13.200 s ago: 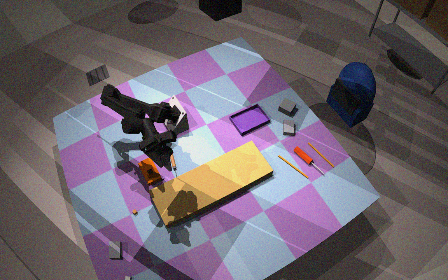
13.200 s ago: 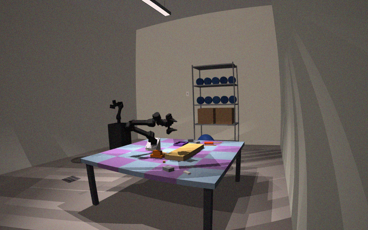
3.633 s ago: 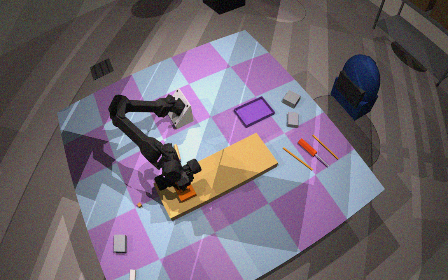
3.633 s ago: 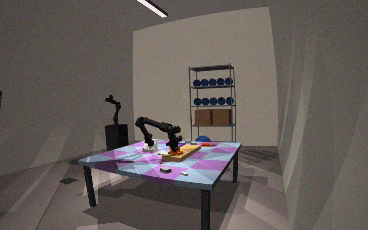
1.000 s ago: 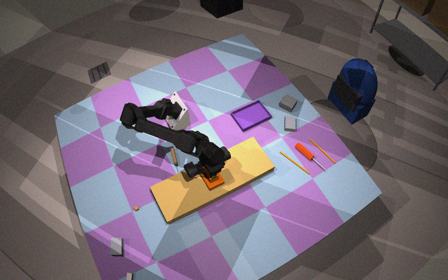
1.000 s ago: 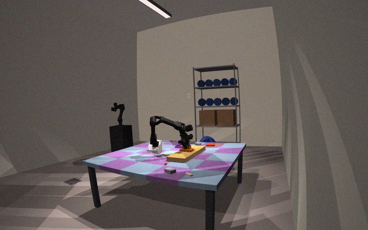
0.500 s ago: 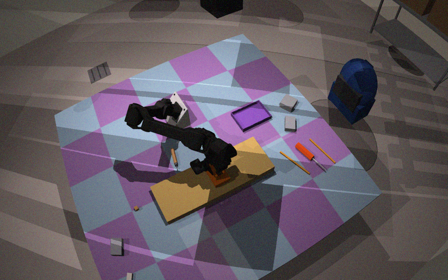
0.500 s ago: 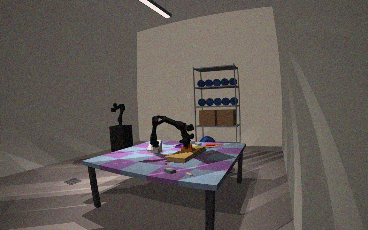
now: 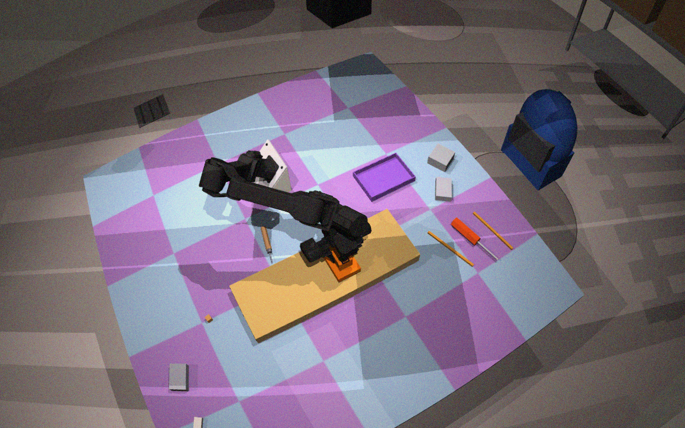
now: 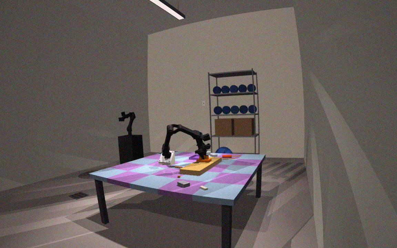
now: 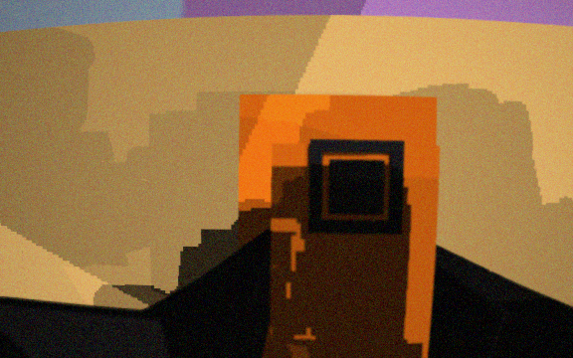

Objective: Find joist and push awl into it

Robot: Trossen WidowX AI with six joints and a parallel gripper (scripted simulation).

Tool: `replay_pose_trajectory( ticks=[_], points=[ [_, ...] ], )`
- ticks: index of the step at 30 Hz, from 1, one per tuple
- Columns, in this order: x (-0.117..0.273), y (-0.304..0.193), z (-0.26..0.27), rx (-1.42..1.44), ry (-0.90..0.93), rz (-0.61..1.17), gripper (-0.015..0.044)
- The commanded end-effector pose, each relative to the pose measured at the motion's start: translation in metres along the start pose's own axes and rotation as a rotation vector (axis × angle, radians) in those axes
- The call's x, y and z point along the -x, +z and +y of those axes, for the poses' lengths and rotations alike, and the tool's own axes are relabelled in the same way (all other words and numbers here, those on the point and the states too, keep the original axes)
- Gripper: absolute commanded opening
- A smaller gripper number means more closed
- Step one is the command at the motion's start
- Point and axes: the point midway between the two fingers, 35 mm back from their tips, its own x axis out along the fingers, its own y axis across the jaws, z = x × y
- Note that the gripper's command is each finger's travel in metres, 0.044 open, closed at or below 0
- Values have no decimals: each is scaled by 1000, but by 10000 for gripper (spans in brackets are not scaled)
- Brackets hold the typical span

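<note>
My gripper (image 9: 342, 256) (image 10: 202, 156) (image 11: 336, 242) is shut on the orange stud finder (image 9: 348, 270) (image 10: 204, 160) (image 11: 418, 119). The stud finder's base is flat on the yellow floor panel (image 9: 276, 303) (image 10: 190, 169) (image 11: 167, 65), right of the panel's middle in the top view. The square indicator window (image 11: 356, 187) on the stud finder is dark in the wrist view. The awl (image 9: 266, 239), with a wooden handle and thin metal tip, lies on the table beside the panel's upper left edge. The purple tray (image 9: 383, 177) is empty, beyond the panel. The joist is hidden.
A red screwdriver (image 9: 464, 230) lies between two thin orange rods (image 9: 449, 248) (image 9: 492, 230) at the right. Grey blocks (image 9: 440, 157) (image 9: 443, 189) stand right of the tray. Another grey block (image 9: 178, 377) (image 10: 183, 184) and a small orange cube (image 9: 208, 318) lie at the left.
</note>
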Motion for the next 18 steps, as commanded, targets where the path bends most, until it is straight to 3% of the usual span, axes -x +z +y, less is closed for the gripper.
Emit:
replay_pose_trajectory(
  ticks=[1,18],
  points=[
    [0,0,11,0,2,1,0],
    [0,0,42,-1,4,0,0]
  ],
)
